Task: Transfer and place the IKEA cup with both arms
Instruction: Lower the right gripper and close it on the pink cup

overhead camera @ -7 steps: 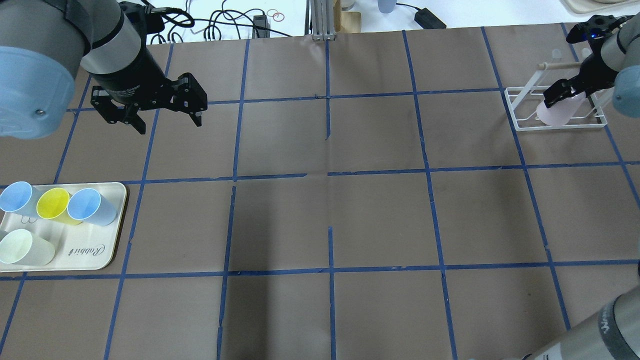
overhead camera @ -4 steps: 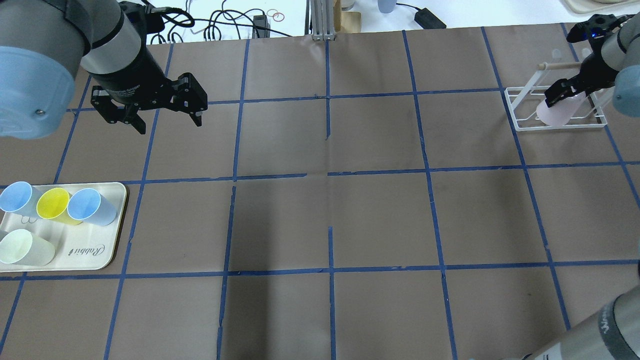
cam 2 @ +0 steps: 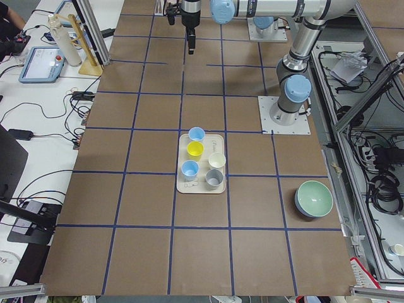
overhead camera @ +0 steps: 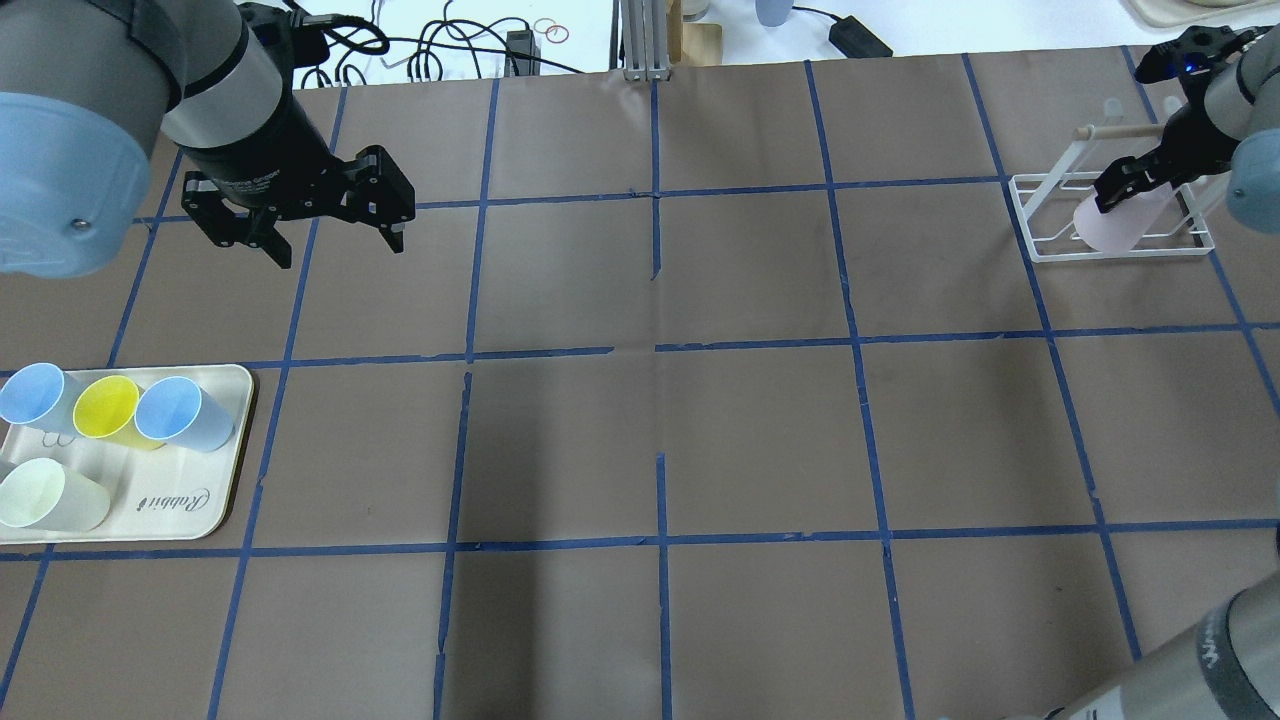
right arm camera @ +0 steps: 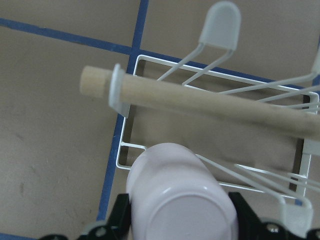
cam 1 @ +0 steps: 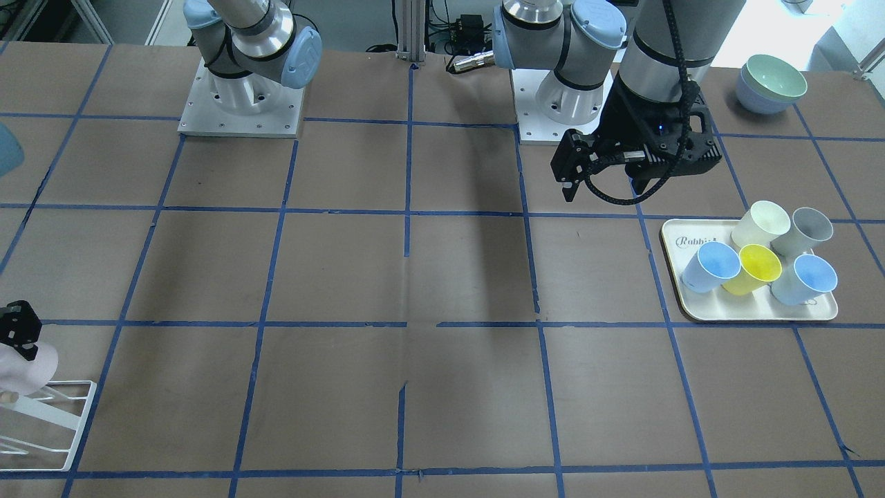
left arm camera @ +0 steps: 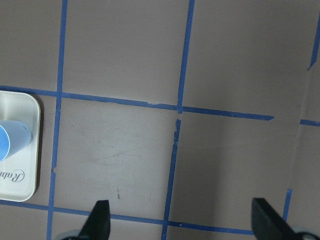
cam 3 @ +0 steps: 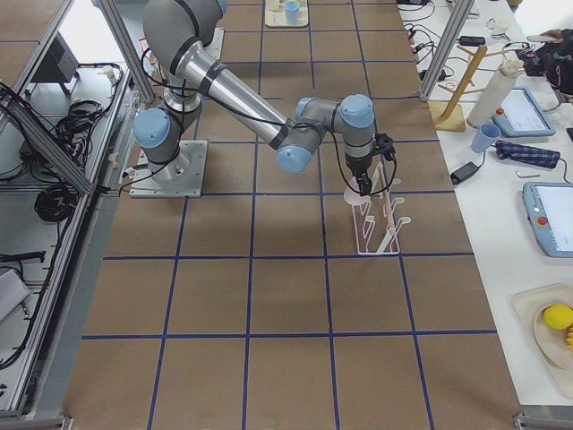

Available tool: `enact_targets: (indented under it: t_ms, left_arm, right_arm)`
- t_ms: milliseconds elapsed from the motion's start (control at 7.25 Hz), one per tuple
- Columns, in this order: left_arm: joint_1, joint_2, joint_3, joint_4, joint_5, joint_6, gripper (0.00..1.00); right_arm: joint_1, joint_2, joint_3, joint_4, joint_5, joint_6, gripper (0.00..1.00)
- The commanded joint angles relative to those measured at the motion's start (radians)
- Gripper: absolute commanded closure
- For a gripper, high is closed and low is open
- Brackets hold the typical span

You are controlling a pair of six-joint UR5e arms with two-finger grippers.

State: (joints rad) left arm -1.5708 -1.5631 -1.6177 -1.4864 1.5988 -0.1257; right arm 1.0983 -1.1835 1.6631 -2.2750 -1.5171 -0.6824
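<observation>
The pale pink IKEA cup (overhead camera: pixel 1108 228) lies tilted on the white wire rack (overhead camera: pixel 1040 215) at the far right of the table. My right gripper (overhead camera: pixel 1122 187) grips it by its upper end. In the right wrist view the cup (right arm camera: pixel 180 200) fills the gap between both fingers (right arm camera: pixel 121 215), below the rack's wooden bar (right arm camera: pixel 210 100). The cup (cam 1: pixel 24 370) also shows at the left edge of the front view. My left gripper (overhead camera: pixel 340 245) is open and empty, above the table at the far left. Its spread fingers (left arm camera: pixel 100 220) show in the left wrist view.
A cream tray (overhead camera: pixel 180 510) at the near left holds two light blue cups, a yellow one (overhead camera: pixel 105 408), a cream-white one and a grey one (cam 1: pixel 805 228). Stacked bowls (cam 1: pixel 771 83) stand near the left arm's base. Cables lie beyond the far table edge.
My right gripper has stayed in place, still on the pink cup at the rack. The left arm has not moved.
</observation>
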Motion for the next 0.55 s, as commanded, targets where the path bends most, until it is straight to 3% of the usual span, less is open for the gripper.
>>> enact_targets:
  t_ms: [0,414]
  left_arm:
    - [0.000,0.000,0.001,0.000,0.000,0.000,0.00]
    - [0.000,0.000,-0.001,0.000,0.001,0.000,0.00]
  right_arm:
    - [0.000,-0.010,0.000,0.014,-0.003,0.000,1.00]
    - [0.000,-0.048,-0.002,0.022,-0.040,-0.002,1.00]
